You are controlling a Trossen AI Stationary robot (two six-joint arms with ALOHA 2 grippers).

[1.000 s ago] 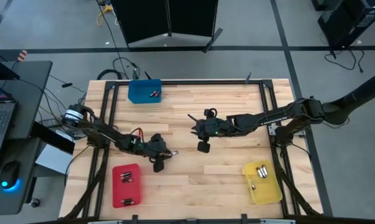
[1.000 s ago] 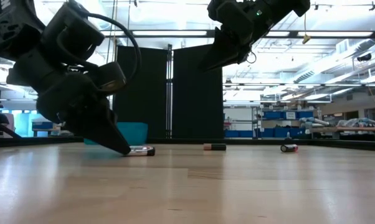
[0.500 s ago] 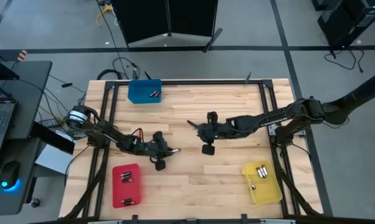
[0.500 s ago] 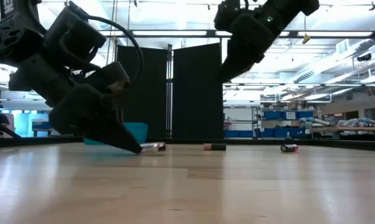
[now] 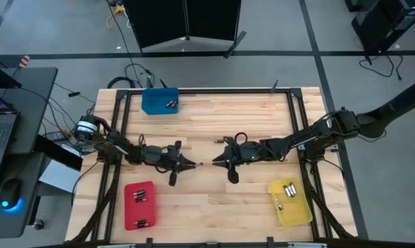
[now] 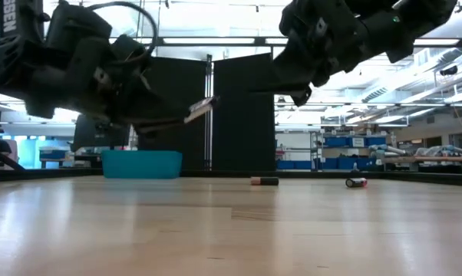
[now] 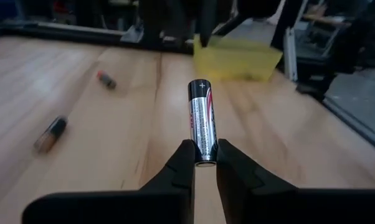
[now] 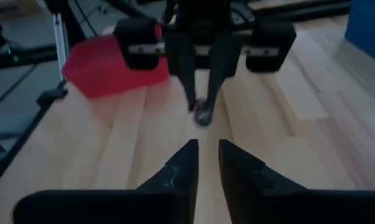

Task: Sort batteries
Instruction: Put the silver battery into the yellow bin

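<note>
One battery (image 7: 202, 121) juts forward, clamped endwise in the left end effector (image 7: 200, 163)

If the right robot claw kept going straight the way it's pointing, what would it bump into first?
Most likely the silver-and-black cylindrical battery that the left gripper holds out toward it, lifted off the wooden table. The right gripper points almost tip to tip at it with a small gap between its fingers, though exact height alignment is unclear.

We see a silver battery (image 7: 202, 127) with black ends and a red stripe between black fingers (image 7: 182, 167), a blue tray (image 5: 159, 100), a red tray (image 5: 139, 204), a yellow tray (image 5: 289, 202), and the pale wooden table (image 5: 221, 200).
</note>
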